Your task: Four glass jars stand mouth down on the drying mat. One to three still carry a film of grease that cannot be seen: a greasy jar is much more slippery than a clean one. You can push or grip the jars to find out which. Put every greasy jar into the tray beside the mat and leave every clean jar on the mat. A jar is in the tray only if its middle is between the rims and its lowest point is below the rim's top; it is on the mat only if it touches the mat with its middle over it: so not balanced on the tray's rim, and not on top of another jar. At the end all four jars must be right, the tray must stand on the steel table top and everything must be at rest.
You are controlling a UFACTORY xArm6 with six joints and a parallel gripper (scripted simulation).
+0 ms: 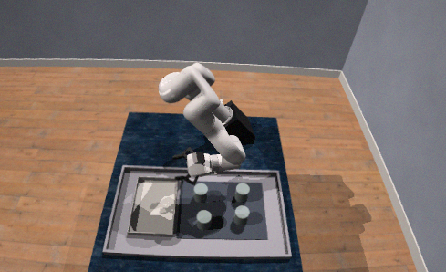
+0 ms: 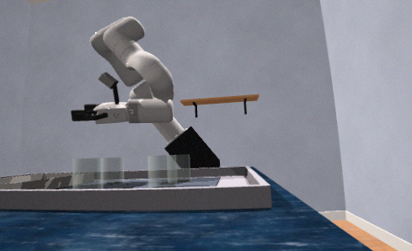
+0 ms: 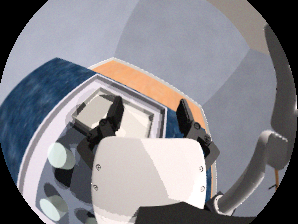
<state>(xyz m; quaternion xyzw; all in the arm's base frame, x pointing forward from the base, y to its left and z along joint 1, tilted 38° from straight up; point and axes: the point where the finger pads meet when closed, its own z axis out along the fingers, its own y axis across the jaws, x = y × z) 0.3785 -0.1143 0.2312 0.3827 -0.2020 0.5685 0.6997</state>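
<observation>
Four glass jars stand mouth down on the dark drying mat (image 1: 257, 230): back left (image 1: 201, 192), back right (image 1: 243, 192), front left (image 1: 204, 219) and front right (image 1: 242, 214). In the side view they show as clear cylinders, two at the left (image 2: 85, 172) (image 2: 111, 170) and two at the right (image 2: 157, 169) (image 2: 179, 168). The shiny tray (image 1: 152, 234) (image 3: 93, 110) lies left of the mat with nothing in it. My gripper (image 1: 181, 167) (image 2: 73, 114) (image 3: 150, 103) is open and empty. It points level, high above the table's back edge, behind the back left jar.
The steel table top (image 1: 196, 253) (image 2: 152, 200) has a raised rim all round and stands on a blue table. The arm's black base (image 1: 239, 120) (image 2: 194, 149) sits behind the table. A wooden shelf (image 2: 219, 99) hangs on the far wall.
</observation>
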